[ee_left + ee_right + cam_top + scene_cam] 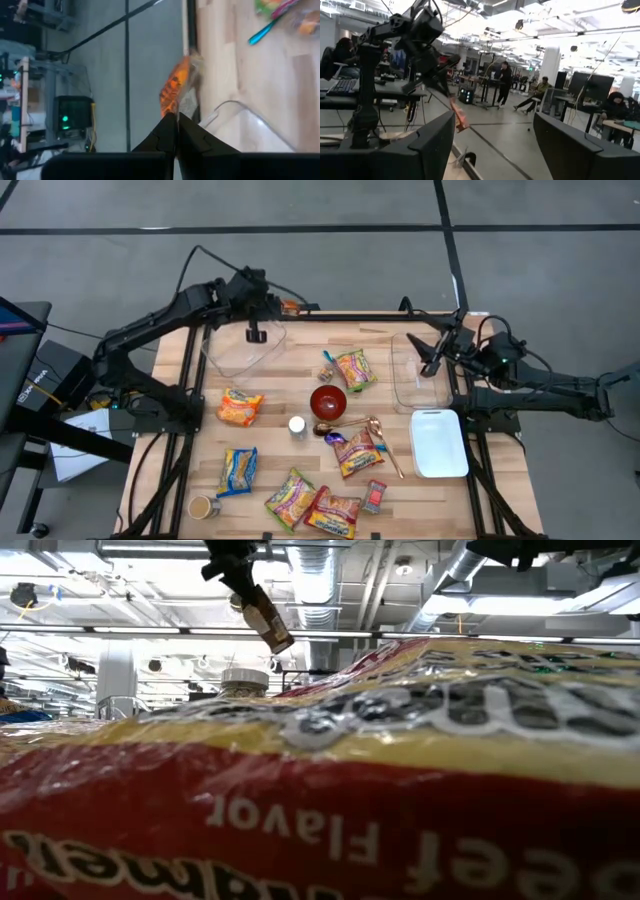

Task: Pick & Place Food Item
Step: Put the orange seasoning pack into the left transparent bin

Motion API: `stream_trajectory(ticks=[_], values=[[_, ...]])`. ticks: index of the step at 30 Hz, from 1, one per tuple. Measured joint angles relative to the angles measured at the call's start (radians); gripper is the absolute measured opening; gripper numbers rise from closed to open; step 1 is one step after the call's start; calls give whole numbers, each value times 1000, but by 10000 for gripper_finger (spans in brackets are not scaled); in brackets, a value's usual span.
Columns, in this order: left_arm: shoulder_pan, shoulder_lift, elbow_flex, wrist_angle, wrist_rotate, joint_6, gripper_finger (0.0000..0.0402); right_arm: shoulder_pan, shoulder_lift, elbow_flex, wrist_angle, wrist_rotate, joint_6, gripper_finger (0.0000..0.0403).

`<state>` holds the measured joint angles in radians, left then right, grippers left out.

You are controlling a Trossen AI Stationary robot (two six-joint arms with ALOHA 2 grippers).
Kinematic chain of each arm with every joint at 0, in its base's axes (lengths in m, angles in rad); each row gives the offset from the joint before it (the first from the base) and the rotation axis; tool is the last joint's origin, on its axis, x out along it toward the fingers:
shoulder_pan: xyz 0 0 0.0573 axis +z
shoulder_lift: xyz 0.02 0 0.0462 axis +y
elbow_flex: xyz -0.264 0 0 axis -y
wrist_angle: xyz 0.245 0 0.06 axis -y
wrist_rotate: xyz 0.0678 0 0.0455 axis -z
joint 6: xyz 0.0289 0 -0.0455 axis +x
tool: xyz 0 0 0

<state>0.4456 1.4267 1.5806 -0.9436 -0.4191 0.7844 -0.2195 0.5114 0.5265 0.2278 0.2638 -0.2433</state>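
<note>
Though shut, left gripper (174, 120) w/ orange packet (173, 90).

A small orange food packet (290, 307) hung pinched between the shut fingers of the left gripper (272, 306), raised above the table's far edge, just beside the rim of the clear container (243, 347) on the left. In the left wrist view the packet (175, 90) showed as a crinkled orange wrapper with a clear, shiny end, sticking straight out past the fingertips. From table height it (267, 620) looked brownish with a label, tilted, dangling high under the ceiling.
</note>
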Motion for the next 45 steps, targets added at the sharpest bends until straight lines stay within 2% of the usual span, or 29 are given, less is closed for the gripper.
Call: stream_trajectory(ticks=[10, 17, 21, 26, 45], values=[[155, 97, 0, -24, 0, 31, 0, 2, -3, 0, -70, 0, 53, 265], [205, 126, 0, -195, 1, 20, 0, 2, -3, 0, -118, 0, 72, 265], [217, 126, 0, -280, 16, -15, 0, 2, -3, 0, -132, 0, 87, 265], [224, 126, 0, -349, 89, -77, 0, 2, -3, 0, -141, 0, 87, 265], [223, 125, 0, -429, 115, -225, 0, 2, -3, 0, -139, 0, 87, 265]])
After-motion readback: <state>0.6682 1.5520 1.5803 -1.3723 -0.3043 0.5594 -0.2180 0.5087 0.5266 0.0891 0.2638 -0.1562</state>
